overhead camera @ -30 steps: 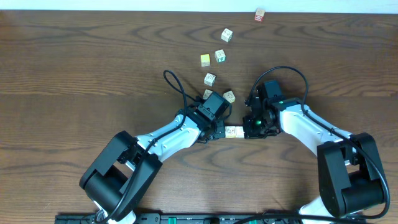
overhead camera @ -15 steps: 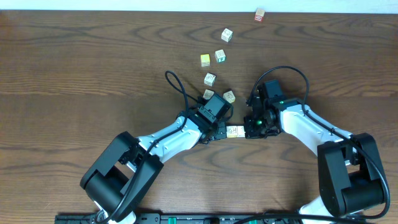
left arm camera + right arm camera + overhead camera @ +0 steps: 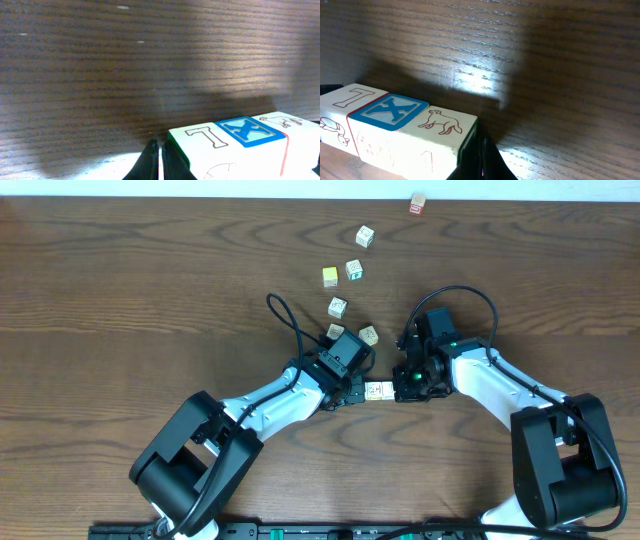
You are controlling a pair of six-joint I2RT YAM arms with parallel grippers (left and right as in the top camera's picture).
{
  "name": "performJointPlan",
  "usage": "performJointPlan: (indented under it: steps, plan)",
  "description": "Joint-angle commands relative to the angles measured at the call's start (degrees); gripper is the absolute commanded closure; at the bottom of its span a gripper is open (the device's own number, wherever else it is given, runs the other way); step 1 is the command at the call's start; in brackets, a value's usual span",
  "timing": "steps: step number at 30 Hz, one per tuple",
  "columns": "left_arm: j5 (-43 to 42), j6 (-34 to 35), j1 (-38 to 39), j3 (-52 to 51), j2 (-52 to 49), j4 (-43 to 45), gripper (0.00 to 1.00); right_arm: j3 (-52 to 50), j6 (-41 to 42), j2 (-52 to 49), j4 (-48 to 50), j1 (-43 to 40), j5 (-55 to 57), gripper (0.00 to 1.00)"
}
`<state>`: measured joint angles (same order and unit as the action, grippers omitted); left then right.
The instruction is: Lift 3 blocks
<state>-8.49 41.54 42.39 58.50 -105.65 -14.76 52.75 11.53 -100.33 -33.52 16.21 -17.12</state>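
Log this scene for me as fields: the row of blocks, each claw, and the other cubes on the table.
blocks: three in one row, tops showing 7, blue X, animal
left claw: shut, tip against the 7 end
right claw: shut, tip against the animal end
lifted: cannot tell
loose on table: yellow cube, red cube, several pale cubes

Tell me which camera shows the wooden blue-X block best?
The right wrist view: the pale wooden block with the blue X looks big and sharp, mid-row. The left wrist view shows it too, low in the corner. Overhead, it is just a tiny speck.
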Motion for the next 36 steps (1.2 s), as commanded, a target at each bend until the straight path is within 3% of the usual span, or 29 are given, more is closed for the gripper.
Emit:
performJointPlan:
  steps: [1, 36]
  plan:
    - [-5.7, -1.22, 1.46, 0.42, 0.17, 1.62, 0.93, 0.02, -0.2, -0.15, 0.74, 1.16, -9.42, 0.99]
    - [-7.61, -4.87, 4.09, 0.5, 9.38, 2.21, 0.93, 0.15, 3.23, 10.12, -3.45, 4.9, -9.97, 0.99]
